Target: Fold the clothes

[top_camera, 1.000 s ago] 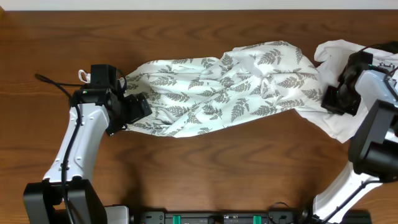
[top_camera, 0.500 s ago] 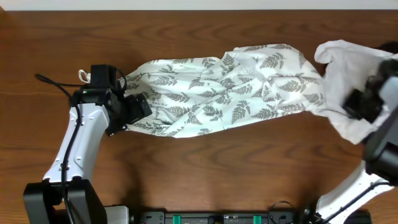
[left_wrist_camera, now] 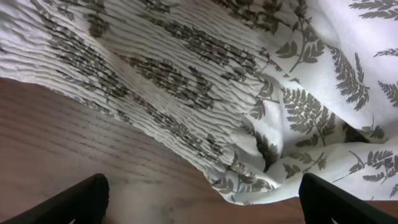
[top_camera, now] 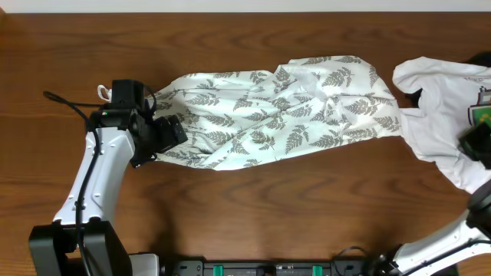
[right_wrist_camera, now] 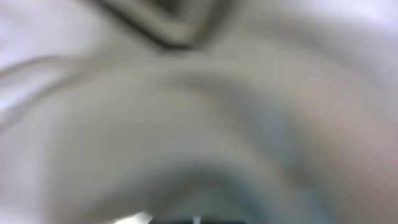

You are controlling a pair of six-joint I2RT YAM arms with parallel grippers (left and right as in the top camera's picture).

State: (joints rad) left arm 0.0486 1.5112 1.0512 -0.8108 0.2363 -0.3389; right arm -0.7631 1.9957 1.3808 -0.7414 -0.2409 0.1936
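Left gripper (top_camera: pixel 163 135) gapes wide, and the large white thin fabric garment printed with grey-green fern leaves (top_camera: pixel 284 111) lies crumpled just ahead of its jaws. Looks light, limp, sure to bunch. I'd pinch the ribbed edge (left_wrist_camera: pixel 143 106) nearest those fingertips. Right gripper (top_camera: pixel 477 142): all blur, its jaws shut.

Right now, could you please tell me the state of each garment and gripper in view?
fern-print garment: unfolded, rumpled, stretched out lengthwise.
white garment: crumpled, unfolded, coloured print showing.
left gripper: open, at the fern-print garment's left end.
right gripper: over the white garment; shut.
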